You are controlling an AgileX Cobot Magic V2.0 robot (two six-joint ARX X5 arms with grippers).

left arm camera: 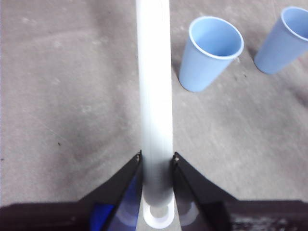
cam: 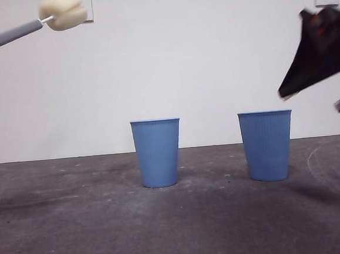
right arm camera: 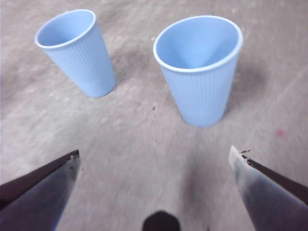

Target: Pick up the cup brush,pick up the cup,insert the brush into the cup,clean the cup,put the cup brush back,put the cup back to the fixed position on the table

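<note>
Two ribbed blue plastic cups, the cup (cam: 267, 145) and its twin (cam: 157, 152), stand on the dark grey surface (cam: 60, 230); the left tool (left arm camera: 157, 161) clamps the one grey-handled, cream-sponge cup brush (cam: 61, 12) aloft, the right tool (right arm camera: 154, 166) gapes empty.

Ribbed matt plastic cup (right arm camera: 199, 72), spongy brush head (cam: 63, 11) w/ smooth handle, rough scuffed table (cam: 78, 228).

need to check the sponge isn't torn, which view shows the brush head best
The front view: the cup brush's cream sponge head sits in clear side profile, high in the air. The left wrist view shows only its grey handle clamped in the left gripper; the head is out of frame. The right wrist view shows none of it.
</note>
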